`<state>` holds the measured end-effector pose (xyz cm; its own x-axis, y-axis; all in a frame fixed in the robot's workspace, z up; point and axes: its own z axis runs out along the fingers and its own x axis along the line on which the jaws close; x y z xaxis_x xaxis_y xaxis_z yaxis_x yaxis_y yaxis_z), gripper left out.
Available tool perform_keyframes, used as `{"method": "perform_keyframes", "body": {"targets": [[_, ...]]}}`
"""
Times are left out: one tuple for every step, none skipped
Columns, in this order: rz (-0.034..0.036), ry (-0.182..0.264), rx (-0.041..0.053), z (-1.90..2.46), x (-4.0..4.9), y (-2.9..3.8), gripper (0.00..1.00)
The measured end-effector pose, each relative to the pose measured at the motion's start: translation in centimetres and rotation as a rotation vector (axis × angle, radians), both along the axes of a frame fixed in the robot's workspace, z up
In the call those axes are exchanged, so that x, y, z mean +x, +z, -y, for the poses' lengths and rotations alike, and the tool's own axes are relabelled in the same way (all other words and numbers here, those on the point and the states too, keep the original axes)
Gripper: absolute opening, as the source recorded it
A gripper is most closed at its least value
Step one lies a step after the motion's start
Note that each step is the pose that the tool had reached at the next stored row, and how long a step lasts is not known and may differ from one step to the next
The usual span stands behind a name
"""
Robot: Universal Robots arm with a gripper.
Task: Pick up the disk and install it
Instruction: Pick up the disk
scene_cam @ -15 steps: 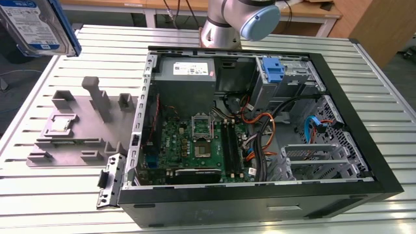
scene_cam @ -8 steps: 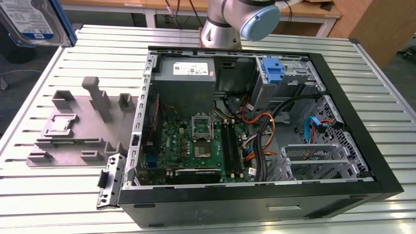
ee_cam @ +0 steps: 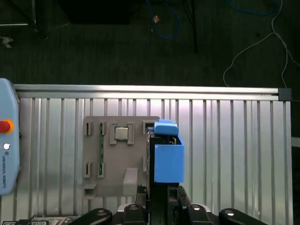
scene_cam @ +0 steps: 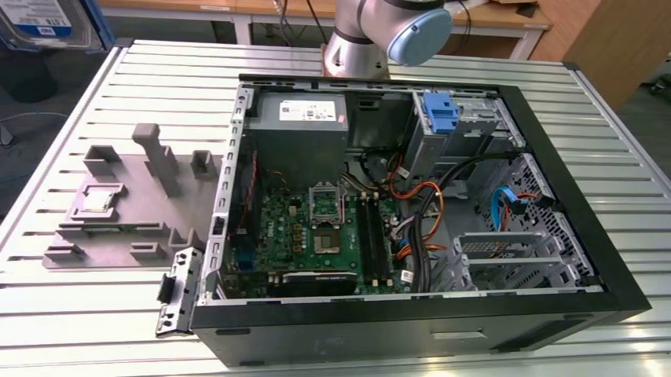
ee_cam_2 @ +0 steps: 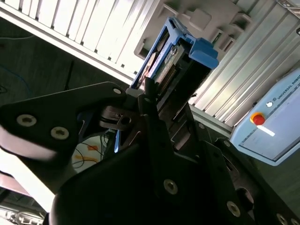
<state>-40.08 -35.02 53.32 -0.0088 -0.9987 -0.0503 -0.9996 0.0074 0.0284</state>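
- high at the exterior view's left edge, the one disk [scene_cam: 42,27] hangs in the air, label outward and framed by its blue carrier, touching nothing below it.
- in both wrist views the one tool [ee_cam: 160,193] is clamped on the disk, jaws shut against its two flat faces. the first wrist view shows the disk edge-on, above the rim of the fixture.
- next to the right, one grey fixture plate [scene_cam: 131,224] lies flat on the ribbed worktop [scene_cam: 105,314]. a single small chip [scene_cam: 100,200] sits in one of its pockets, and the slot nearest the disk looks vacant.
- step in hand, as a judgement: the pick-up looks done and the disk is in carriage. it is well apart from the case and not yet installed.
- at centre, one open computer case [scene_cam: 419,334] lies on its side, with one grey power supply box [scene_cam: 298,118] at the far end and one green motherboard [scene_cam: 314,228] below it.
- to the right, one blue bracket [scene_cam: 441,114] sits on the metal bay and looks unoccupied. a second, bare metal cage [scene_cam: 514,255] stands nearer the camera.
- installing likely calls for carrying the disk across the case wall, squaring its carrier to the bay and keeping clear of the loose orange and blue cables [scene_cam: 504,200] nearby.
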Motion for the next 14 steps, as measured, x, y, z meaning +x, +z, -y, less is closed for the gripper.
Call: {"method": "perform_keyframes", "body": {"targets": [[-0.0001, 0.000, 0.0000, 0.00, 0.00, 0.36, 0.35], [-0.0001, 0.000, 0.0000, 0.00, 0.00, 0.72, 0.35], [0.0000, 0.000, 0.0000, 0.00, 0.00, 1.08, 0.35], [-0.0001, 0.000, 0.0000, 0.00, -0.01, 1.44, 0.35], [-0.0001, 0.000, -0.0001, 0.00, 0.00, 1.81, 0.35], [0.0000, 0.000, 0.0000, 0.00, 0.00, 2.16, 0.35], [-0.0001, 0.000, -0.0001, 0.00, 0.00, 2.43, 0.35], [-0.0002, 0.000, -0.0001, 0.00, 0.00, 2.62, 0.35], [-0.0003, 0.000, -0.0002, 0.00, 0.00, 2.73, 0.35], [-0.0004, 0.000, -0.0002, 0.00, 0.00, 2.76, 0.35], [-0.0003, 0.000, -0.0001, 0.00, 0.00, 2.76, 0.35], [-0.0001, 0.000, 0.0000, 0.00, 0.00, 2.75, 0.35], [0.0000, 0.000, 0.0000, 0.00, 0.00, 2.74, 0.35], [0.0000, 0.000, 0.0000, 0.00, 0.00, 2.75, 0.35]]}}
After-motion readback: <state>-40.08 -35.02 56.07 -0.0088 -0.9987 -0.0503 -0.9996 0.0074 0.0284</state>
